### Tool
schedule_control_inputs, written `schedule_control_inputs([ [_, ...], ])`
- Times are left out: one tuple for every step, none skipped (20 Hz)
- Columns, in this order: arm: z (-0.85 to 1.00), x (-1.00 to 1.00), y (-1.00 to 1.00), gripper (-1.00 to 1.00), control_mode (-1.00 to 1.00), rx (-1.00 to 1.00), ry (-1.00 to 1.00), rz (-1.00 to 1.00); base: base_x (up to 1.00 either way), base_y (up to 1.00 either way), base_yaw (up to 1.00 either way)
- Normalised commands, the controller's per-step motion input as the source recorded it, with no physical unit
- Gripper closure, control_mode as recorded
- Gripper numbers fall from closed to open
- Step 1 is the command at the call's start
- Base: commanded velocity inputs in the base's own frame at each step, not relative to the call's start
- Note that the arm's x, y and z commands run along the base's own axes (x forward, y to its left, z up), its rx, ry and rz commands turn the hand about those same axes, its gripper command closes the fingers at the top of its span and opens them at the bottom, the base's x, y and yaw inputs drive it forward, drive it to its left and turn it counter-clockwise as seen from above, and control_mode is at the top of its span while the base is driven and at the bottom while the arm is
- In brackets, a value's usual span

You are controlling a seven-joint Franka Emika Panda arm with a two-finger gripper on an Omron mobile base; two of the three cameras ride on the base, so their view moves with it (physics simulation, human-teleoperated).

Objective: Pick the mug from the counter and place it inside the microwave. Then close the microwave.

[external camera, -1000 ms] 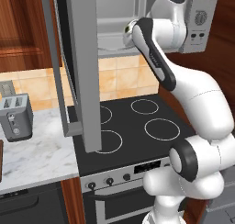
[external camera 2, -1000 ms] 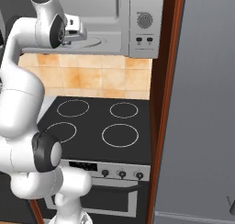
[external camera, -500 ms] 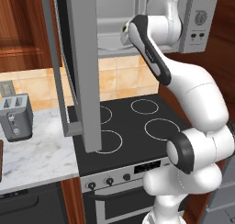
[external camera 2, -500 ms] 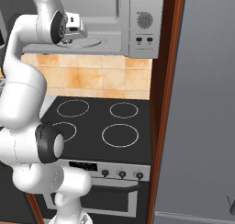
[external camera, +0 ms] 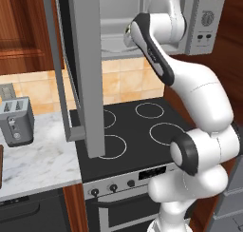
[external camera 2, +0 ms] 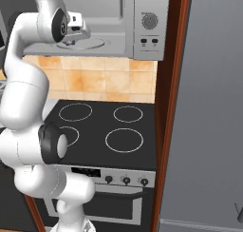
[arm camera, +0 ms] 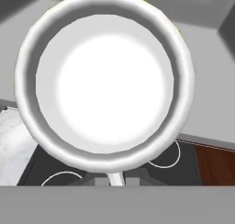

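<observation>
White ceramic is crowding the hand view — we are looking straight down into the mug, its handle pinched between our fingertips, jaws pressed tight on it. We are holding the gripper at the mouth of the microwave, just over its round plate. The microwave door is hanging wide open above the stovetop, beside the counter and its toaster.

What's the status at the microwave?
Tool shut on mug, at microwave opening. Door wide open. Nothing in the way.
</observation>
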Motion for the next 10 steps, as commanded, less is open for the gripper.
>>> schedule_control_inputs([
  [0.0, 0.09, 0.0, 1.0, -1.0, -0.03, 0.0, 0.0, 0.0, 0.0, 0.0],
  [0.0, 0.11, 0.0, 1.0, -1.0, -0.03, 0.0, 0.0, 0.0, 0.0, 0.0],
  [0.0, 0.14, 0.0, 1.0, -1.0, -0.03, 0.0, 0.0, 0.0, 0.0, 0.0],
  [0.0, 0.15, 0.0, 1.0, -1.0, -0.03, 0.0, 0.0, 0.0, 0.0, 0.0],
  [0.0, 0.14, 0.0, 1.0, -1.0, -0.03, 0.0, 0.0, 0.0, 0.0, 0.0],
  [0.04, 0.19, 0.0, 1.0, -1.0, -0.04, 0.0, 0.0, 0.0, 0.0, 0.0],
  [0.06, 0.17, 0.0, 1.0, -1.0, -0.03, 0.0, 0.0, 0.0, 0.0, 0.0],
  [0.11, 0.09, 0.04, 1.0, -1.0, -0.02, 0.0, 0.0, 0.0, 0.0, 0.0],
  [0.07, 0.07, 0.04, 1.0, -1.0, -0.01, 0.0, 0.0, 0.0, 0.0, 0.0],
  [0.06, 0.03, 0.04, 1.0, -1.0, -0.01, 0.0, 0.0, 0.0, 0.0, 0.0],
])
